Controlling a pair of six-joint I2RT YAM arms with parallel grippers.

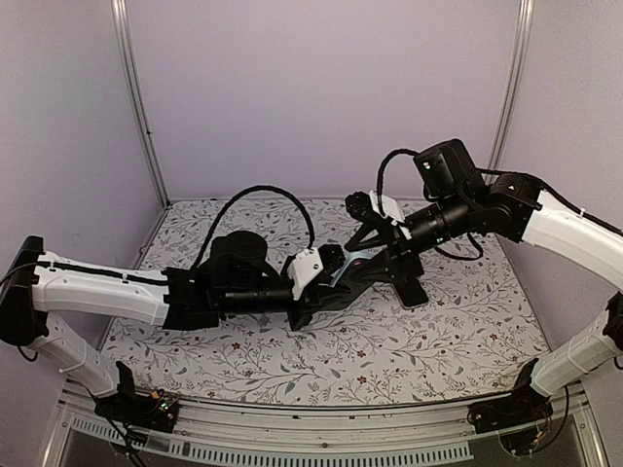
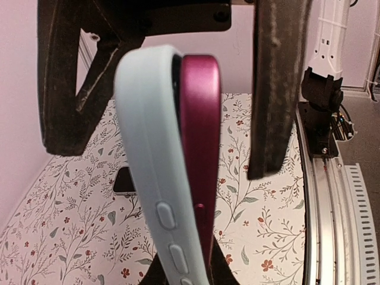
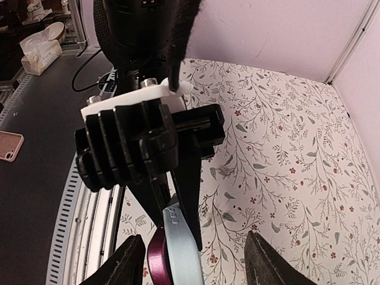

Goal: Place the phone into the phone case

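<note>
**Press the phone home evenly**

Top external: the left gripper (image 1: 339, 282) and right gripper (image 1: 378, 255) meet above mid-table. A spare dark phone (image 1: 414, 293) lies flat at their 4 o'clock.

Left wrist: the pale blue phone case (image 2: 151, 148) stands edge-on, the magenta phone (image 2: 200, 136) touching its 3 o'clock side; seating unclear.

Right wrist: the left jaws pinch the pair, and the right jaws gape wide, straddling it. Best to close squarely across both faces, left holding firm.

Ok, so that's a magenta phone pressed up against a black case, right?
Not quite: the case is pale blue, not black. The left wrist view shows it lying right against the magenta phone, side by side.
</note>
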